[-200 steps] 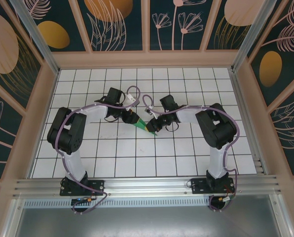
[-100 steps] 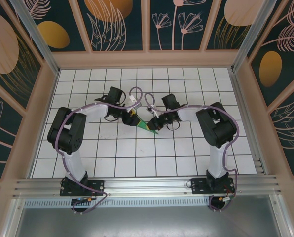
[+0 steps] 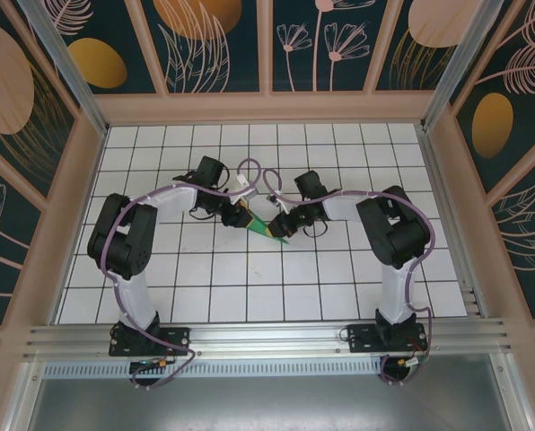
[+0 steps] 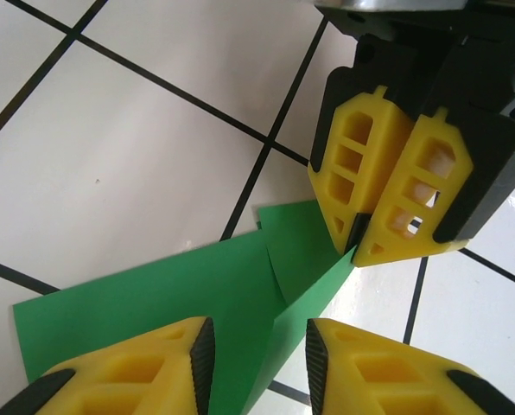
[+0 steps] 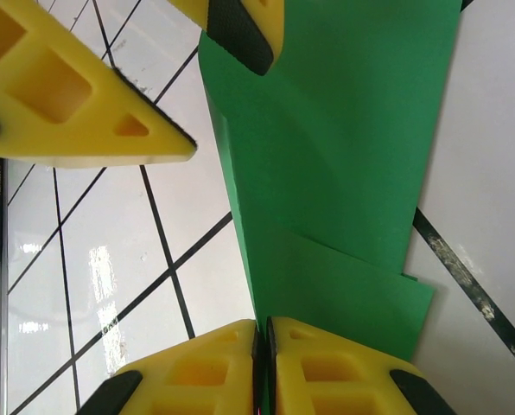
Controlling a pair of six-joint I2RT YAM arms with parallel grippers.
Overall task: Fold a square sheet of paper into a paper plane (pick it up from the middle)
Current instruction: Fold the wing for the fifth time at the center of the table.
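Versus a second ago: left gripper (image 3: 241,215) has drawn back a bit from right gripper (image 3: 284,223). The green sheet of paper (image 3: 269,228) is at the same spot between them, and the right arm has hardly shifted.

The sheet is part-folded into a narrow strip. In the top view its long axis runs diagonally on the desk (image 3: 160,287), from the far-left end by the left gripper to the near-right end just past the right gripper. The near-right end looks pointed.

Left wrist view: left gripper (image 4: 253,367) has its jaws partly apart, one finger on each side of a raised fold of the sheet (image 4: 154,294), with nothing clamped. The right gripper (image 4: 359,242) is directly ahead of it, closed on the sheet's far edge.

Right wrist view: right gripper (image 5: 262,363) has its jaws pressed together, pinching the sheet's (image 5: 344,156) folded edge. The sheet stretches away from it towards the left gripper's fingers (image 5: 76,104), whose gap sits over its far end.
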